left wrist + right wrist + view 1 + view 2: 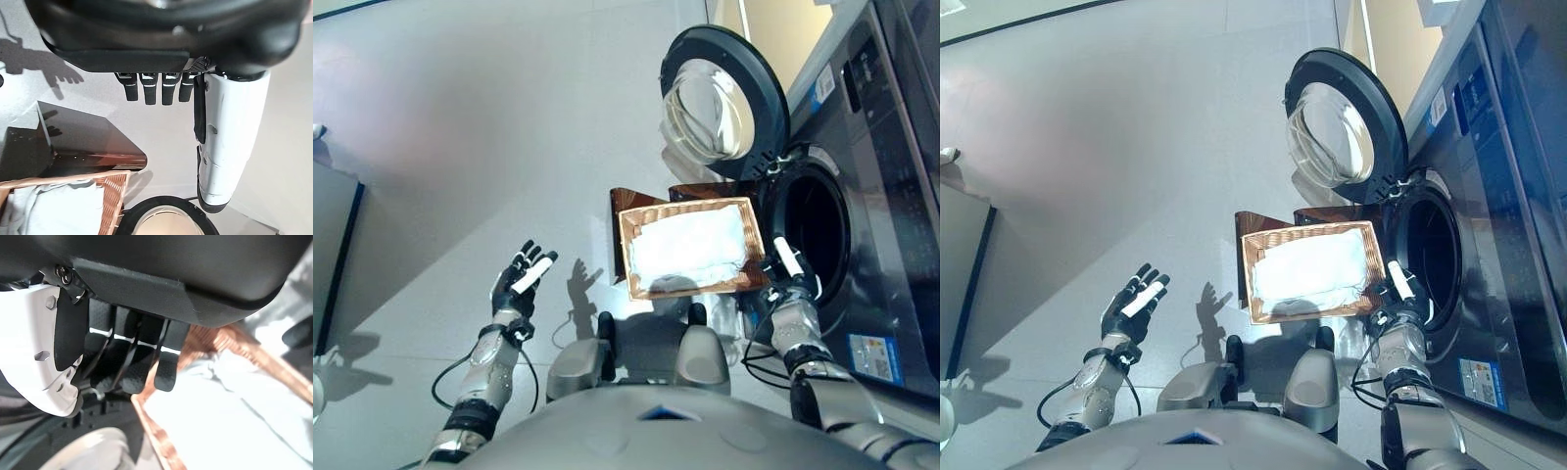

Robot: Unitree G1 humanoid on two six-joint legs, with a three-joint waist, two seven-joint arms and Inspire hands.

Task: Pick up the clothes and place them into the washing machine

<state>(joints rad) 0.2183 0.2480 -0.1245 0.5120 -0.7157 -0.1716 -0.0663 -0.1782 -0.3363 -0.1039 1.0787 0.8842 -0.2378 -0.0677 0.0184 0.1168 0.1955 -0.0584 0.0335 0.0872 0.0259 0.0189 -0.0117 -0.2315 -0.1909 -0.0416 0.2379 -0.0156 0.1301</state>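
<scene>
White clothes (690,247) lie in a wicker basket (628,257) that rests on a brown stand in front of me. To its right stands the washing machine (871,196), its round door (720,103) swung open and the dark drum opening (813,230) exposed. My right hand (785,274) hovers at the basket's right edge, between basket and drum, fingers closed; its wrist view shows the fingers (132,357) above the cloth (234,406). Well left of the basket, my left hand (521,279) hangs open over the floor.
A grey cabinet (333,255) stands at the far left. The brown stand (83,142) juts out past the basket's far side. Pale floor (489,117) stretches beyond the basket to the left of the machine door.
</scene>
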